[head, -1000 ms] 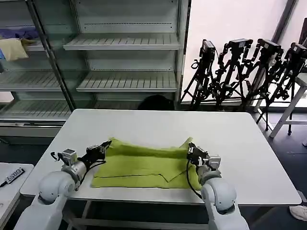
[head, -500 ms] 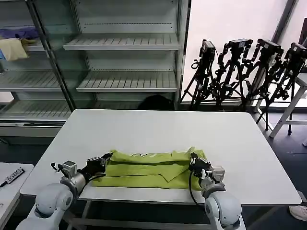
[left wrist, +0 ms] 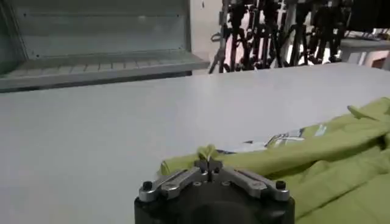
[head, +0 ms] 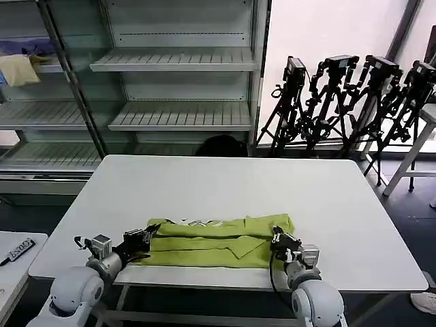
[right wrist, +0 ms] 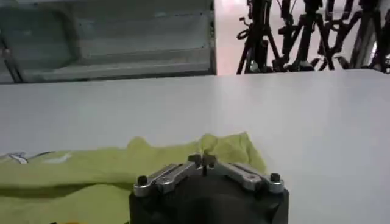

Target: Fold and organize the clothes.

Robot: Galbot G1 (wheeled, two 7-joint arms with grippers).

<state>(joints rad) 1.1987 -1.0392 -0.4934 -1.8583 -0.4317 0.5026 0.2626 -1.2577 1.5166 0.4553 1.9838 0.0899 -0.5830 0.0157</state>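
Lime yellow-green T-shirt (head: 216,240): lay folded in a long band near the front edge of the white desk (head: 225,184). Left hand (head: 144,236): pinched shut on the band's left end. Right hand (head: 278,238): pinched shut on its right end, fabric bunched between fingertips.

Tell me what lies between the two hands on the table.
The folded T-shirt spans the whole stretch in the head view. The left hand pinches one end, the right hand the other, and a strip of its print faces up along the far edge.
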